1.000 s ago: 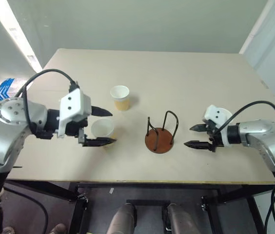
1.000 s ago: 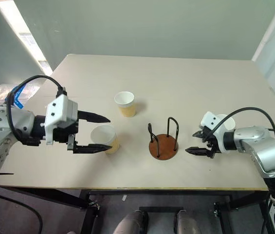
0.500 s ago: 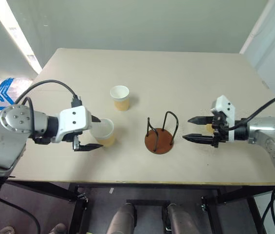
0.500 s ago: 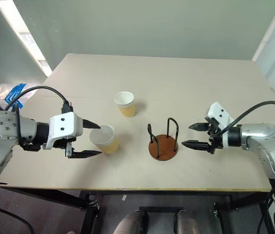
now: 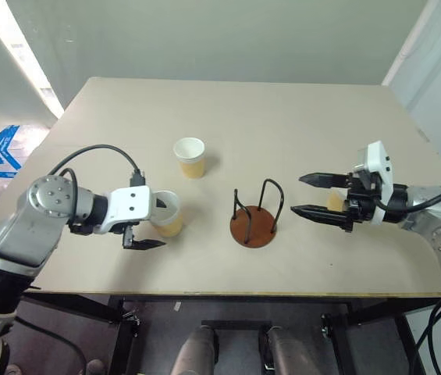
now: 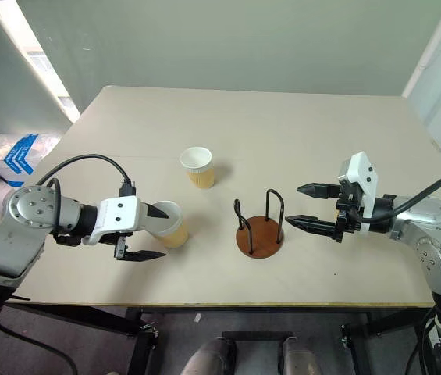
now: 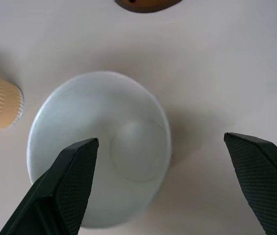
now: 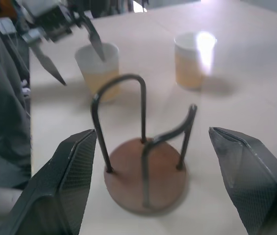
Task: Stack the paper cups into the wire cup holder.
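Left eye view: the counter (image 5: 282,117) was seen carrying everything, with the wire cup holder (image 5: 254,215) standing near its front edge, between the two arms, and found empty. No cup had yet been stacked, so the whole task was judged to remain.

The left hand (image 5: 148,225) was spread wide and set at the near paper cup (image 5: 165,212), one finger over its mouth and one on the near side; in the left wrist view only part of the cup's white mouth (image 7: 99,149) lay between the open fingers. Whether the far finger touched the rim could not be told, and no grip had been closed. A grasp on this cup was judged to be the step in hand.

The right hand (image 5: 320,195) was likewise spread and empty, held just beside the holder and pointed toward it, apart from the wires.

A second paper cup (image 5: 190,157) stood upright farther back on the counter, well apart from the holder. A tan patch (image 5: 334,201) behind the right hand was taken to be the third cup, though mostly hidden.
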Controlling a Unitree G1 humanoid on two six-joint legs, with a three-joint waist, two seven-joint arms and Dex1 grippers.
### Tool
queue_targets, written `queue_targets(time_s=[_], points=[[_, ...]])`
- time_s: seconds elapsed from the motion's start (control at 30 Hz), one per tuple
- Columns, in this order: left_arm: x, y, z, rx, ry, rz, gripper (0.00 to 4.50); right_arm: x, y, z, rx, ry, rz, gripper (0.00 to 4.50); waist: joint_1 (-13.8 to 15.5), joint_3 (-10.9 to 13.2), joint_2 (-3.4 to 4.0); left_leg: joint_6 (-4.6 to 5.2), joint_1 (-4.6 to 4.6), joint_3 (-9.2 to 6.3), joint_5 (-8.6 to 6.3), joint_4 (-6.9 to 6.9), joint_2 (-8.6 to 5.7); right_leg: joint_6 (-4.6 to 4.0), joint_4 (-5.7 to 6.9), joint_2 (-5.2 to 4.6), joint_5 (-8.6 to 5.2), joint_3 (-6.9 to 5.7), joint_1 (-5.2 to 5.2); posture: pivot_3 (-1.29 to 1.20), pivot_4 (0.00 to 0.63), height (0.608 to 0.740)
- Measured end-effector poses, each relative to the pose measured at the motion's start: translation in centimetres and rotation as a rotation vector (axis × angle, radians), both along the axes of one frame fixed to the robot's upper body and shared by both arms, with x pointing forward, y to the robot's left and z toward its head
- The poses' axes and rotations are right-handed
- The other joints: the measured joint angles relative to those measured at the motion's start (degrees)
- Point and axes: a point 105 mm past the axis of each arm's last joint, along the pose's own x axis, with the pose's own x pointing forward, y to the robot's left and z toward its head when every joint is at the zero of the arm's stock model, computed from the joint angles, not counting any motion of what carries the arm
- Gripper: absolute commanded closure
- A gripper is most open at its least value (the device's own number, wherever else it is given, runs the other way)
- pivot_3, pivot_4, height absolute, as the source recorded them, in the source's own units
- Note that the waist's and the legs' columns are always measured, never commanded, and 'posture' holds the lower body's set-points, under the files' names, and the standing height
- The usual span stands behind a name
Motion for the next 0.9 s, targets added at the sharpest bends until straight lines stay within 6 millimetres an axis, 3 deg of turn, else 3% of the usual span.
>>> queue_targets(time_s=[0.13,0.33,0.4,0.53,0.63,0.9], points=[[0.7,-0.2,-0.8,0.026,0.003,-0.022,1.87,-0.1,0.2,0.8,0.017,-0.028,0.012,0.59,0.01,0.00,0.00,0.04,-0.01,0.00,0.03,0.03,0.00,-0.04,0.01,0.00,0.03,0.00,0.01,0.00,0.150,0.740],[0.8,-0.7,-0.3,0.016,0.022,-0.064,4.01,-0.5,0.4,1.5,0.012,-0.065,0.019,0.59,0.04,-0.01,-0.02,0.06,-0.02,0.00,0.01,0.03,0.00,-0.02,0.00,0.01,0.04,-0.01,0.00,0.00,0.150,0.740],[0.6,-1.1,0.1,-0.007,0.049,-0.085,4.45,-0.7,0.2,1.4,-0.009,-0.064,0.024,0.59,0.13,-0.01,-0.02,0.07,-0.05,0.00,0.00,0.04,0.00,0.01,-0.01,0.00,0.06,-0.02,0.01,0.00,0.150,0.740],[0.3,-1.8,1.5,-0.054,0.084,-0.132,4.45,-1.2,-0.4,1.2,-0.057,-0.059,0.058,0.59,0.21,-0.01,-0.02,0.07,-0.06,0.00,0.00,0.06,0.00,0.01,-0.01,0.00,0.06,-0.02,0.01,0.00,0.150,0.740],[0.2,-2.7,3.8,-0.109,0.097,-0.188,4.45,-1.5,-1.9,0.7,-0.118,-0.025,0.080,0.59,0.44,-0.01,-0.03,0.08,-0.11,0.00,0.01,0.12,0.00,0.02,-0.04,0.00,0.06,-0.02,0.02,0.00,0.150,0.740],[-0.5,-6.7,9.7,-0.272,0.102,-0.314,4.45,-2.7,-2.9,-0.1,-0.126,0.003,0.117,0.59,0.52,-0.01,-0.04,0.16,-0.13,0.02,0.03,0.16,0.00,0.27,-0.09,0.00,0.18,-0.02,0.09,0.00,0.150,0.740]])
